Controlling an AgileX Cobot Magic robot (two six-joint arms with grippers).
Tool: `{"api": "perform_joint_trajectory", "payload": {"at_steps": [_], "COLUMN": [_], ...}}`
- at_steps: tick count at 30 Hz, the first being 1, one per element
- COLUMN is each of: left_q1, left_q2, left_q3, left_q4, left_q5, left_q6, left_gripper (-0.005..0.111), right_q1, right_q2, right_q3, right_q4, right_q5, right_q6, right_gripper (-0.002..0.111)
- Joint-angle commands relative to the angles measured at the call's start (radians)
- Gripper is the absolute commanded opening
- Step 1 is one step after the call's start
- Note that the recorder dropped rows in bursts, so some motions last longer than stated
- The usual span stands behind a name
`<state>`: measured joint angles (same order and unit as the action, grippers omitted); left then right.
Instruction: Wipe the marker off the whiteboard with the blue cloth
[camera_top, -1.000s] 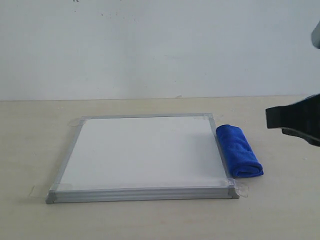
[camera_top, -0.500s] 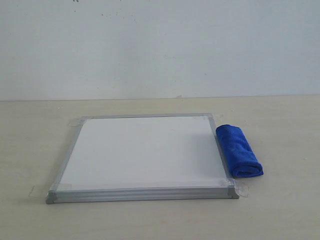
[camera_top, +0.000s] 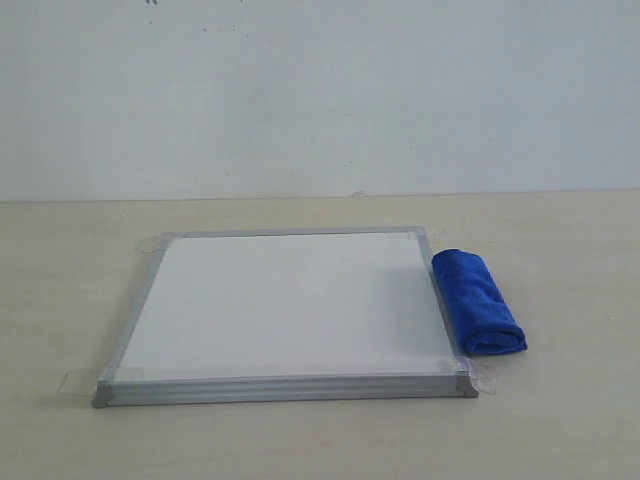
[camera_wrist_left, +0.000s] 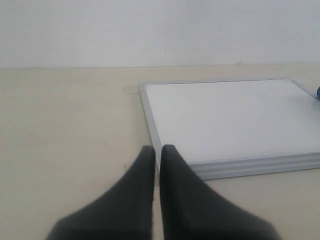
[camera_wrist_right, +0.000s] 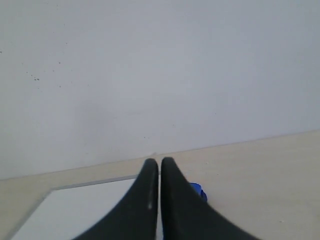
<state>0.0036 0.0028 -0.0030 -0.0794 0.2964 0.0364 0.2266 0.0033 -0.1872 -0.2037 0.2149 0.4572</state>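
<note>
The whiteboard (camera_top: 285, 305) lies flat on the table with its silver frame and taped corners; no red marker strokes show on its white face in any view. The blue cloth (camera_top: 477, 301) rests as a roll against the board's right edge. Neither gripper appears in the exterior view. In the left wrist view my left gripper (camera_wrist_left: 158, 149) is shut with nothing in it, short of the whiteboard's (camera_wrist_left: 230, 120) near left corner. In the right wrist view my right gripper (camera_wrist_right: 159, 161) is shut and empty, held above the table, with a sliver of the blue cloth (camera_wrist_right: 199, 191) peeking past one finger.
A beige tabletop (camera_top: 60, 290) spreads around the board, with bare surface to its left and front. A plain white wall (camera_top: 320, 90) stands behind the table.
The right arm, seen at the right edge of the exterior view a second ago, has withdrawn out of that view. The board and cloth have not moved.
</note>
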Motion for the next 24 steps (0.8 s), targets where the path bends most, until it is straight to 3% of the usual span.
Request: {"api": "perform_joint_trajectory", "payload": {"at_steps": [1,9,15,24], "left_q1": [-0.004,-0.004,-0.004,-0.004], "left_q2": [-0.003,-0.003,-0.003,-0.003], "left_q3": [0.003,0.003,0.003,0.003], "left_q4": [-0.006,-0.006,-0.006,-0.006], "left_q5": [-0.008,-0.008,-0.008,-0.008], "left_q6": [0.002,0.002,0.002,0.002], "left_gripper": [0.004,0.004,0.004,0.004], "right_q1": [-0.007,-0.007,-0.007,-0.007], "right_q2": [-0.003,-0.003,-0.003,-0.003], "right_q3": [0.017,0.187,0.187,0.187], "right_q4": [0.050,0.148,0.156,0.156], "right_q5": [-0.029,-0.254,-0.158,0.035], "right_q6": [0.044,-0.084,-0.094,-0.268], "right_gripper": [0.001,0.001,0.001,0.001]}}
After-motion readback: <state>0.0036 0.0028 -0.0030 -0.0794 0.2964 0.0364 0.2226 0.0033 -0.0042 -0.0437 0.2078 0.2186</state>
